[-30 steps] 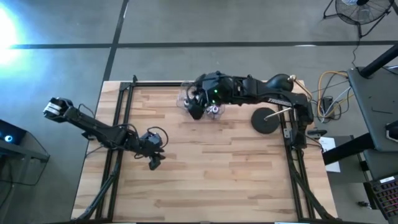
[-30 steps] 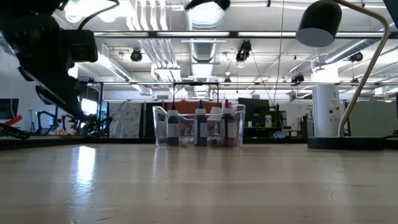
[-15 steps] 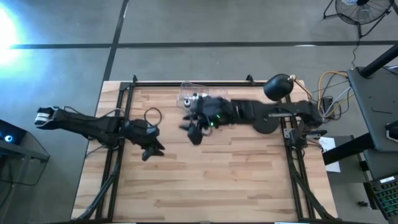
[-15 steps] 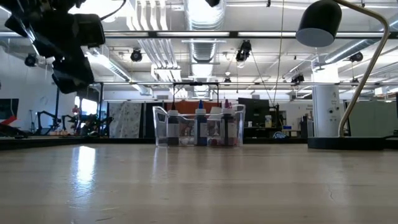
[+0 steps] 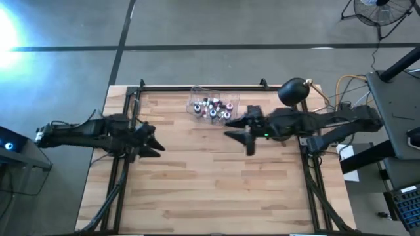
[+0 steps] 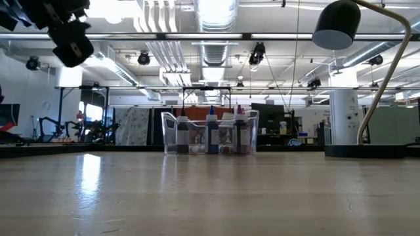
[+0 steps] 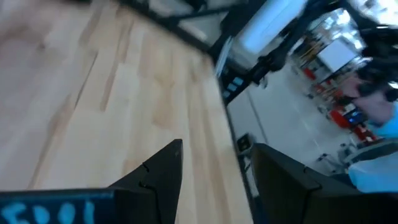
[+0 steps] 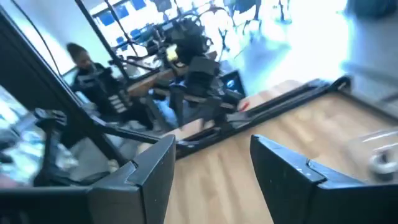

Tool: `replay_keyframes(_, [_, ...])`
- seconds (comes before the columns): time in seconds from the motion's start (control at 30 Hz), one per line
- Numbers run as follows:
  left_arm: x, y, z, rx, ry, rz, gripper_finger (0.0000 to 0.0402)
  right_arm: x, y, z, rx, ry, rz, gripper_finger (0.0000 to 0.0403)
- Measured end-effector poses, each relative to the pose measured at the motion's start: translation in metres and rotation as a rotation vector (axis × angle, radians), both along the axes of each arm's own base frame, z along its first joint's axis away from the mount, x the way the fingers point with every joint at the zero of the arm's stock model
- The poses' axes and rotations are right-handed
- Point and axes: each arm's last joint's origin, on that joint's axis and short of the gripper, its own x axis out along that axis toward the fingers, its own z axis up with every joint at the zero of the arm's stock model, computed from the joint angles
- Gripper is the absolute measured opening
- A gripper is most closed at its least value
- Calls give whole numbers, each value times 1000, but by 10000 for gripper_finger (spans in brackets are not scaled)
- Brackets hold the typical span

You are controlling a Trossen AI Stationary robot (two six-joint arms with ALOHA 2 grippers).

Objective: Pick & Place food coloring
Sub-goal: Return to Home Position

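Your right pincer (image 5: 237,135) hangs open and empty above the table (image 5: 216,190), just beside the box on the side toward the right edge. The wrist view shows a plain gap between its fingers (image 8: 152,168) and nothing in it. Your left pincer (image 5: 152,141) is also spread with nothing held, near the left edge.

The food coloring bottles (image 5: 213,108) all sit in the clear box (image 5: 195,95), which stands at the middle of the table's back edge. From table height they stand upright (image 6: 210,134), caps up and long axis vertical, packed side by side. From above the caps and parts of the bottle bodies show. No bottle shows on the boards outside the box.

So the placing looks finished, and the step in hand reads as sending both arms to rest. The next move needs no grasp. Fold each arm toward its own side, and keep the right one clear of the box wall and of the black lamp (image 5: 293,92) at the back right corner.
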Motion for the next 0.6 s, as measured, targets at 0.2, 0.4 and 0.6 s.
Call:
replay_keyframes(0.2, [-23, 1, 14, 105, -210, -9, 163, -50, -4, -2, -164, -145, -25, 201])
replay_keyframes(0.4, [-44, 0, 29, 206, -435, -12, 163, -86, -9, -43, -153, -193, -19, 201])
replay_keyframes(0.6, [-60, 1, 29, 243, -494, 51, 163, -125, -14, -76, -136, -300, 5, 201])
